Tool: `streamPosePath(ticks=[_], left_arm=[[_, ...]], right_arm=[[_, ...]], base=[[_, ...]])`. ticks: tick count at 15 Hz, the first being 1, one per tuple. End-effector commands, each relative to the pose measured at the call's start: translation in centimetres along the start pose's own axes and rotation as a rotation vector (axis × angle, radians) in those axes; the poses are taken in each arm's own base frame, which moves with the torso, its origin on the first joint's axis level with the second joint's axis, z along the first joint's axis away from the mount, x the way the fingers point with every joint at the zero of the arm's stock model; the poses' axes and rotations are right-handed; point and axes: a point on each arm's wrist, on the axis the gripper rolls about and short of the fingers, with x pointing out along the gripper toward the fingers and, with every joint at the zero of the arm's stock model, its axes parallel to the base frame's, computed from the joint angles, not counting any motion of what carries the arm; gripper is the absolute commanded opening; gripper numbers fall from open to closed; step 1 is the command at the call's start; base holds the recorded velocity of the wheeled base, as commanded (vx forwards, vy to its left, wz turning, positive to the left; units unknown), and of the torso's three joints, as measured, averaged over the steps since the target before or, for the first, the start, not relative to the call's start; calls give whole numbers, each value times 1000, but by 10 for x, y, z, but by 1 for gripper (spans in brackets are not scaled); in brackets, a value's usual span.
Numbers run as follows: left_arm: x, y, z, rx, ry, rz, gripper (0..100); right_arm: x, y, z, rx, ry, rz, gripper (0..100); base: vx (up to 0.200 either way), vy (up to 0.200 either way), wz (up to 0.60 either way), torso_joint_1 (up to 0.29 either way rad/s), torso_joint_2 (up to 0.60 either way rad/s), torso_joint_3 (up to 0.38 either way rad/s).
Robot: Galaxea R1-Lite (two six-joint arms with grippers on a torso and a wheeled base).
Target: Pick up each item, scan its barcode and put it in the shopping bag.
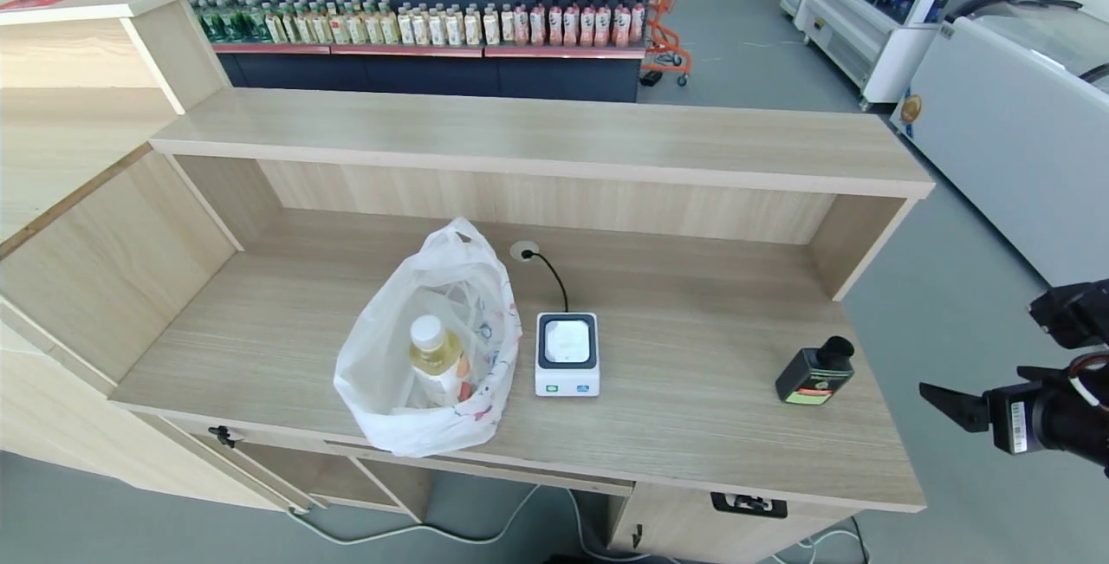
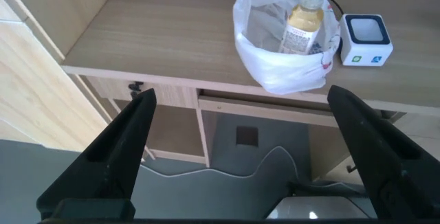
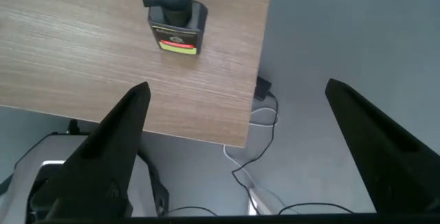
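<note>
- My right gripper (image 3: 234,155) is spread and empty, off the right edge of the counter (image 1: 693,434). My left gripper (image 2: 240,162), also spread and empty, is before its front edge.
- The dark bottle (image 3: 175,21) stands upright near that right edge, well apart from the scanner (image 1: 567,353) and the shopping bag (image 1: 372,373).
- Risk: a glancing approach could topple the bottle or push it off.
- Risk: the limp bag mouth may fold shut.
- Beyond: drink shelves (image 1: 416,22) and freezers (image 1: 996,105).

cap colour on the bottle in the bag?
White cap, on the bottle of yellowish drink in the shopping bag; clearest in the head view.
</note>
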Motion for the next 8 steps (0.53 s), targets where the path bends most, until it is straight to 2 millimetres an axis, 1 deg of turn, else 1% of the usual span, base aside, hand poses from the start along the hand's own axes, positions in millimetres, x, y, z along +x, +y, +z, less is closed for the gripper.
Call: streamPosePath(ticks=[1,5,8], left_arm=[[0,0,0,-2,0,0,100],[0,0,0,-3,2,0,100],[0,0,0,-3,0,0,100]], right_arm=[[1,3,-10,-7,41,13,100],[2,5,-14,-25,60,24,100],[5,6,-19,-106,104,42,100]], base=[[0,-200,0,2,2,2],[0,-200,0,2,7,2],[0,0,0,0,0,0]])
